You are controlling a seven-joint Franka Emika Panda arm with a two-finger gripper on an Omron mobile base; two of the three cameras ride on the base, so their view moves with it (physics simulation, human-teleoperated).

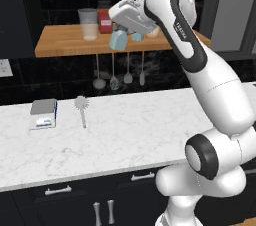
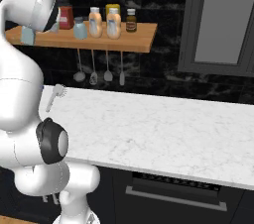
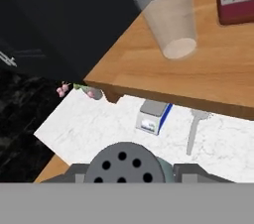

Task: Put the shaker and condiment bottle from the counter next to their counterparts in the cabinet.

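The shaker [image 3: 126, 162] fills the bottom centre of the hand view, its dark perforated cap facing the camera, clamped between the tool [image 3: 128, 171] and its dark fingers [image 3: 74, 172]. In the left base view the tool [image 1: 121, 34] holds that teal shaker [image 1: 118, 40] at the front edge of the cabinet [image 1: 60, 46] shelf, upper centre of the frame. Just left on the shelf stand a clear tumbler [image 1: 89, 24] and a red jar [image 1: 104, 19]. In the right base view, upper left, a pale blue shaker [image 2: 80, 28], two orange-tan bottles [image 2: 95, 23] and a dark brown bottle [image 2: 131, 21] stand in a row. Below, the counter [image 1: 130, 135] carries a small scale [image 1: 43, 113] and a brush [image 1: 81, 108].
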